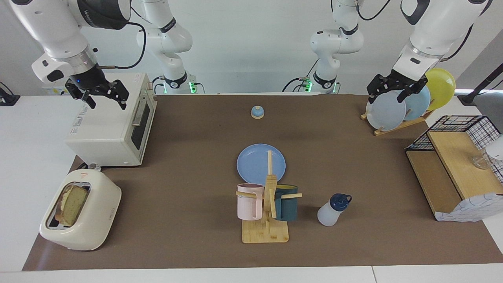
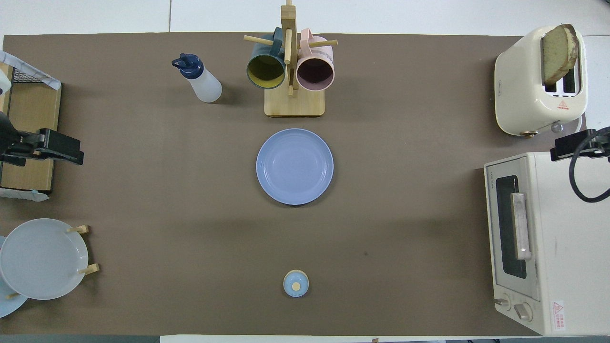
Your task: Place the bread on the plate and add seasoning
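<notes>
Bread (image 1: 72, 204) upright in toaster (image 1: 80, 232) slot, well apart from empty plate (image 1: 255, 163). Right gripper (image 1: 105, 100) over oven (image 1: 114, 129), left gripper (image 1: 397, 92) near wooden box: fingers apart, holding nothing. Seasoning (image 1: 333, 210) beside mug stand (image 1: 265, 232).

The periwinkle plate (image 2: 295, 166) lies bare at the counter's (image 2: 410, 214) middle. The seasoning bottle (image 2: 200, 80) stands beside the mug rack (image 2: 291, 71) near the counter's farthest edge. Bread (image 2: 558, 52) sticks up from the toaster (image 2: 536, 85) at the corner.
</notes>
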Motion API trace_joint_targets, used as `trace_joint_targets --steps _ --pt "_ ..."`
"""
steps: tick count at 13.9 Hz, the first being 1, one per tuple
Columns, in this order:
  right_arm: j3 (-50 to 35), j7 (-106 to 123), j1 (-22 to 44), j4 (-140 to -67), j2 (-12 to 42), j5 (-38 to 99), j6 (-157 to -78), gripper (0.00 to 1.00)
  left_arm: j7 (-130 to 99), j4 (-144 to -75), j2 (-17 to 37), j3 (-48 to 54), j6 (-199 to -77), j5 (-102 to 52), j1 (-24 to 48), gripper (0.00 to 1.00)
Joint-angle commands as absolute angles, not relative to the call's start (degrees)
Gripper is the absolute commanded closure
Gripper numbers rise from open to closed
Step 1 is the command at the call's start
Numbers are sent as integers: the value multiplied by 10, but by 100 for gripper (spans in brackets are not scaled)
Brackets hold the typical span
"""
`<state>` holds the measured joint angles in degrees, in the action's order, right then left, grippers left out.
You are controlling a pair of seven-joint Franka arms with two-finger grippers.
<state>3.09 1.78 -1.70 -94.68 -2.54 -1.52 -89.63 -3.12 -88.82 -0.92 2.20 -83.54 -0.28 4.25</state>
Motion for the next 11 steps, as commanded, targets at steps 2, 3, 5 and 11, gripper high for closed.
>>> trace_joint_targets --steps 2,3,5,11 --pt "26 32 -26 -955 -34 -13 -890 0 -33 -899 -23 18 -832 -9 48 0" --pt "26 32 -26 -955 -34 -13 -890 0 -33 -899 -23 18 -833 -9 49 0" --pt "25 32 -26 -955 -34 -13 -890 0 -33 -899 -23 18 -833 -9 42 0" --pt "26 32 -26 -955 -34 -13 -890 0 -45 -901 -26 19 -833 -9 47 0"
